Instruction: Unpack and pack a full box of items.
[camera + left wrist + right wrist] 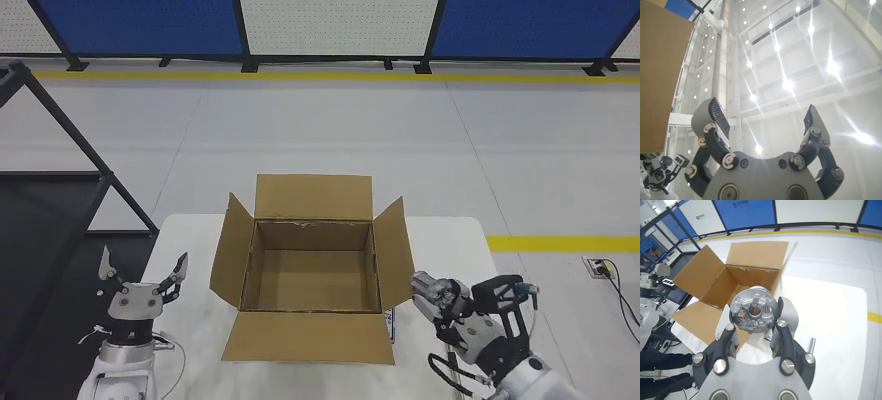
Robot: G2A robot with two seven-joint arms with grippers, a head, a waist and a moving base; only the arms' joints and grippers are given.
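Top view, right gripper (436,296) holding metal hub (427,287), beside box flap (393,252) edge

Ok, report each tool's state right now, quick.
Left tool: open, holding nothing.
Right tool: closed on the metal hub.

Blue and white partition panels (330,25) at far side; yellow floor line (330,75) just before them; black frame (103,176) left of white table (450,240).

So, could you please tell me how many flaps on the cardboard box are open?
4: far flap upright at the back, left flap and right flap angled outwards, near flap lying flat towards the robot. None hidden.
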